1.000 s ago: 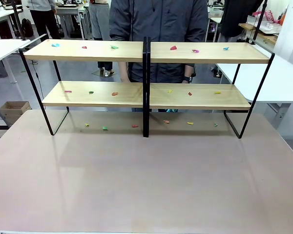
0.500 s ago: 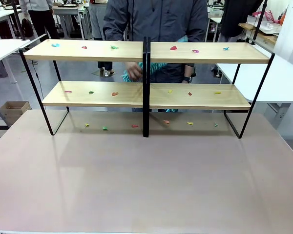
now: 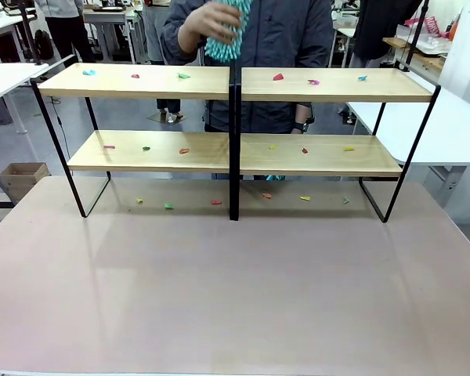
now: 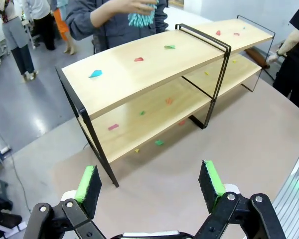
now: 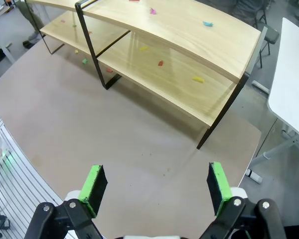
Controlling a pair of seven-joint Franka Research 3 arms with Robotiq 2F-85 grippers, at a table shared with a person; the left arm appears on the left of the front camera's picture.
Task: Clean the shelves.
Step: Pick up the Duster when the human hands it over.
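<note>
Shelves (image 3: 211,82) upright on desk (image 3: 235,290); long axis left–right, front facing robot. Left pincer (image 4: 149,181), right pincer (image 5: 157,184): both spread wide, nothing held.

The shelves (image 3: 141,81) had light wooden boards on a black metal frame. The small scraps (image 3: 278,77) on them were red, green, cyan, magenta, yellow and orange. The table (image 3: 235,298) was dull pinkish beige. The person's jacket (image 3: 274,31) was dark grey, and the fluffy duster (image 3: 229,31) was teal and white. The left gripper (image 4: 150,181) and right gripper (image 5: 155,181) were black with green pads (image 4: 85,178).
</note>
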